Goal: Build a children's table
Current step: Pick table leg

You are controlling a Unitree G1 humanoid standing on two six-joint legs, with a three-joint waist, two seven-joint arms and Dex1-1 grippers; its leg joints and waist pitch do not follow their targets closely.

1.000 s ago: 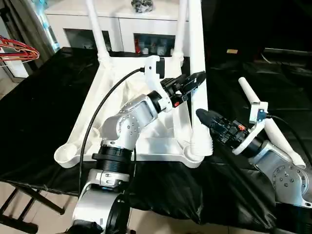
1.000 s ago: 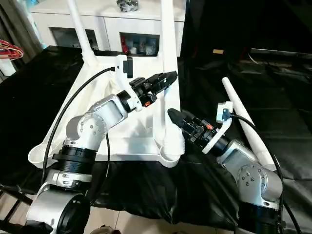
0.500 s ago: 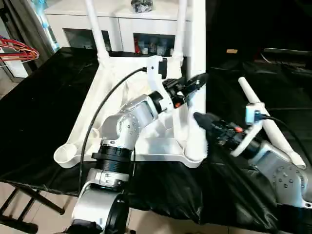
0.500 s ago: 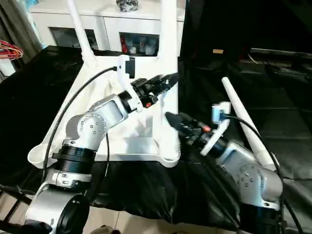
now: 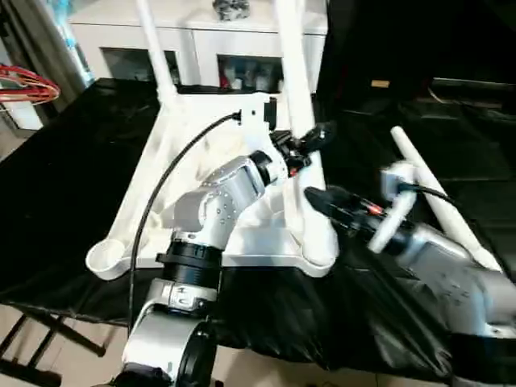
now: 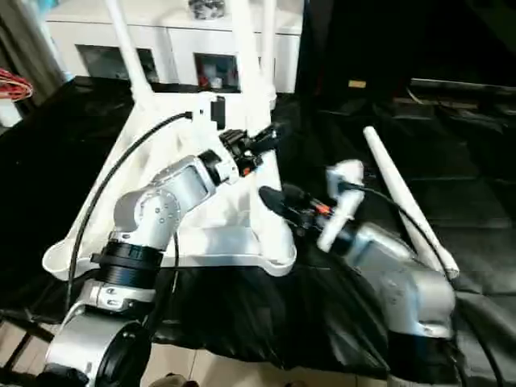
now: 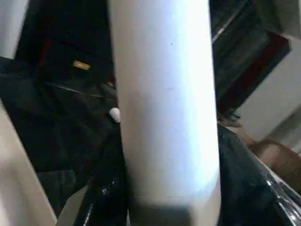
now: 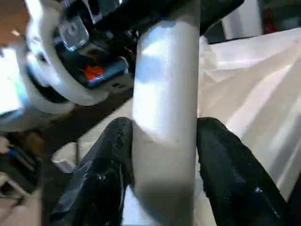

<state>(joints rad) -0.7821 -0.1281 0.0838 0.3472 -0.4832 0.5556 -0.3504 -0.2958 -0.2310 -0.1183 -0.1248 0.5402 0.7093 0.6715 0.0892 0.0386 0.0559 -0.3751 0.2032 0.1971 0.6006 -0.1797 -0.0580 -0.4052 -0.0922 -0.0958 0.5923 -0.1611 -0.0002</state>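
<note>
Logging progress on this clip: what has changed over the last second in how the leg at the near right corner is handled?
The leg in the near right corner socket has tipped, its top now leaning toward the robot's left. Both pincers kept their grip on it: the left pincer higher up, the right pincer lower, near the socket. The tabletop, the two far legs and the loose leg on the black cloth stayed put.

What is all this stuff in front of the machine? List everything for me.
Table top: one, white, upside down on the black cloth.
Legs: four, white; two upright at the far sockets, one in the near right socket, one lying on the cloth to the right.
Black cloth: one, covering the work surface.
Cabinet: one, white, glass-fronted, behind.
Hangers: red, far left.
Left end effector: black, gripping the near right leg.
Right end effector: black, gripping the same leg lower.
</note>
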